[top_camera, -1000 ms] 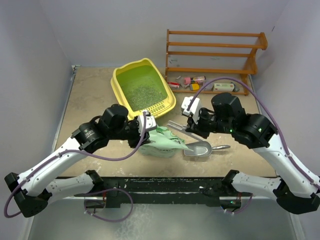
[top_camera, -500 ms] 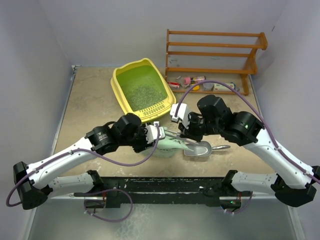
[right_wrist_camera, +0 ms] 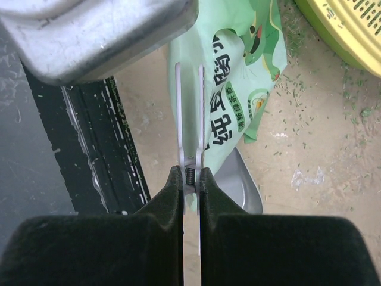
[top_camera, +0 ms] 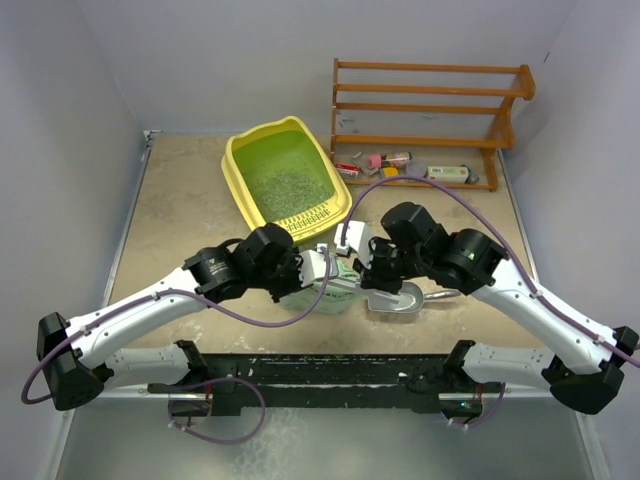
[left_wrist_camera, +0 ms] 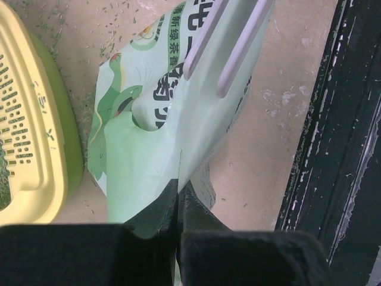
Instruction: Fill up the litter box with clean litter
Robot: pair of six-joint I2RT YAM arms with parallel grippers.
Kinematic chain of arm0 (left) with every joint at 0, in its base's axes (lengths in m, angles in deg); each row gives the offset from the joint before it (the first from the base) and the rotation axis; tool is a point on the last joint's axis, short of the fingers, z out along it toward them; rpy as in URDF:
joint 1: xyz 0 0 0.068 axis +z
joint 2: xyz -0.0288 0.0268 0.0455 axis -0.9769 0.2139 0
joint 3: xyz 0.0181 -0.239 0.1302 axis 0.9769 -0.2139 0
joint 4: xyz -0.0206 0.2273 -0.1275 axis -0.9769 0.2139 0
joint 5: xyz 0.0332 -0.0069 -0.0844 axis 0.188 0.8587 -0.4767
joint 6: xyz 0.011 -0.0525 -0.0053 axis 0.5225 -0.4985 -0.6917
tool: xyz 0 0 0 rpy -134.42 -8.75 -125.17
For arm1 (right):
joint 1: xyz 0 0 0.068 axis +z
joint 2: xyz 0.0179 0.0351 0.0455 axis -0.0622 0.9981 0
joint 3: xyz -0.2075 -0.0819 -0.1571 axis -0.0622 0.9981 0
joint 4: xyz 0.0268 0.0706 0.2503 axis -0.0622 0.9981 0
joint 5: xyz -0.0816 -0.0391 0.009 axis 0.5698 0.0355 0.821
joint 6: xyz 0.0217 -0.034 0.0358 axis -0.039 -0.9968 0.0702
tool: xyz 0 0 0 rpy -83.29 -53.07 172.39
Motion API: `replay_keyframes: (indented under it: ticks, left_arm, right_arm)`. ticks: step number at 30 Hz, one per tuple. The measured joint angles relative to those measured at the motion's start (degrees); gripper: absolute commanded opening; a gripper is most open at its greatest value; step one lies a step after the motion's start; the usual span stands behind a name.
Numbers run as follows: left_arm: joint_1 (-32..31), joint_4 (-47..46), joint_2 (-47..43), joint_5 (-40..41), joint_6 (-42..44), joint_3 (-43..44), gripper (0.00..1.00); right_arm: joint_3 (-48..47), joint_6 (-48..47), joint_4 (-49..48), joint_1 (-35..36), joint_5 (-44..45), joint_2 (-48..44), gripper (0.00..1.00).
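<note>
The yellow litter box [top_camera: 285,180] sits at the back centre with grey-green litter [top_camera: 288,188] on its green floor; its slotted rim shows in the left wrist view [left_wrist_camera: 24,137]. The pale-green litter bag [top_camera: 330,287] lies between the grippers. My left gripper [top_camera: 303,272] is shut on the bag's top edge. My right gripper [top_camera: 366,272] is shut on a plastic spring clip [right_wrist_camera: 190,119], whose two prongs reach over the printed bag [right_wrist_camera: 238,89]. The prongs also show in the left wrist view [left_wrist_camera: 229,42].
A grey metal scoop [top_camera: 402,298] lies on the table right of the bag, under my right gripper. A brown wooden rack [top_camera: 425,110] with small items stands at the back right. Loose granules are scattered on the table [right_wrist_camera: 309,119]. The black front edge [left_wrist_camera: 339,149] is close.
Both arms have moved down. My left gripper has closed on the bag. My right gripper has carried the clip down onto the bag.
</note>
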Motion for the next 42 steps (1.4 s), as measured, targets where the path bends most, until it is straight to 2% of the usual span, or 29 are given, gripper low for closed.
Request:
replay_keyframes:
  ticks: [11,15,18,21,25,35,39,42]
  left_arm:
    - [0.0,0.9,0.0,-0.4,-0.1,0.4,0.01]
    - [0.0,1.3,0.0,-0.4,-0.7,0.4,0.17]
    - [0.0,1.5,-0.8,-0.3,-1.2,0.5,0.26]
    - [0.0,2.4,-1.8,0.2,-1.7,0.9,0.3]
    - [0.0,4.7,-2.5,1.1,-2.8,2.1,0.31]
    - [0.0,11.1,1.9,6.3,-4.8,6.2,0.29]
    - [0.0,12.3,3.6,7.9,-5.5,6.2,0.13]
    - [0.0,12.5,4.8,9.0,-5.8,6.4,0.05]
  right_arm:
    - [2.4,0.0,-4.6,0.0,-1.5,1.2,0.0]
    - [4.7,0.0,-6.5,0.0,-1.7,0.7,0.0]
    - [5.6,0.1,-6.6,0.0,-1.7,-0.2,0.0]
    - [5.6,0.1,-6.6,0.0,-1.7,-1.1,0.0]
    - [5.1,0.1,-6.1,0.0,-2.3,-1.6,0.0]
    - [-1.1,0.2,-4.4,0.0,-5.5,0.1,0.0]
    - [-1.6,0.2,-4.3,0.0,-5.8,0.1,0.0]
    - [-1.6,0.2,-3.8,0.0,-5.7,0.1,0.0]
